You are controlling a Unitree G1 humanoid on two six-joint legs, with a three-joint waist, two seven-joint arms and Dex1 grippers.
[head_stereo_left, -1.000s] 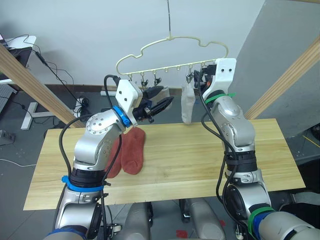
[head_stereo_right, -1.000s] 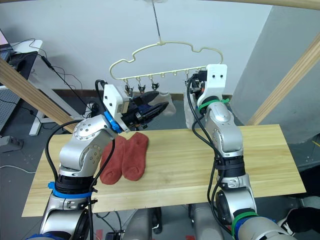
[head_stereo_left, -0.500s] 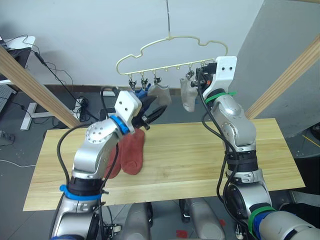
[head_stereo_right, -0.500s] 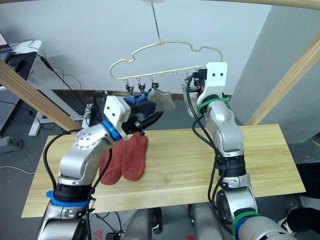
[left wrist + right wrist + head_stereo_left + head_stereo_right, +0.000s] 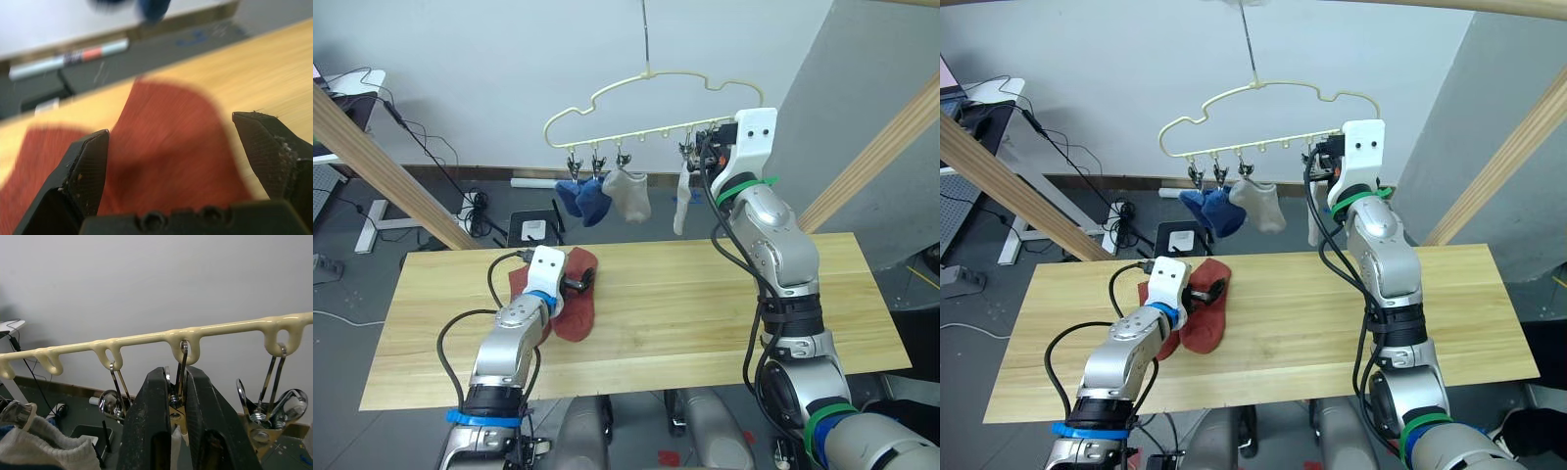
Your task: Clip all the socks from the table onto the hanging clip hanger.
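Observation:
The cream clip hanger [image 5: 651, 103] hangs above the table's [image 5: 724, 313] far edge. Two blue socks [image 5: 582, 199] and a grey sock [image 5: 628, 194] hang from its left clips. A second grey sock [image 5: 682, 201] hangs further right. My right gripper [image 5: 176, 377] is up at the hanger, shut on the metal clip [image 5: 178, 399] that holds this sock. Two rust-red socks [image 5: 576, 308] lie side by side on the table's left part. My left gripper [image 5: 168, 127] is low over them, open, with its fingers [image 5: 88, 164] straddling the right one's top end.
Thick wooden beams slant down at the left [image 5: 382, 157] and right [image 5: 881, 147]. Beyond the table are a white desk [image 5: 342, 83] with cables and a floor with small items. The hanger's middle clips [image 5: 663, 132] hold nothing.
My left arm has dropped from the hanger to the red socks on the table. The grey sock it held up now hangs from its clip. The right gripper stayed at its clip.

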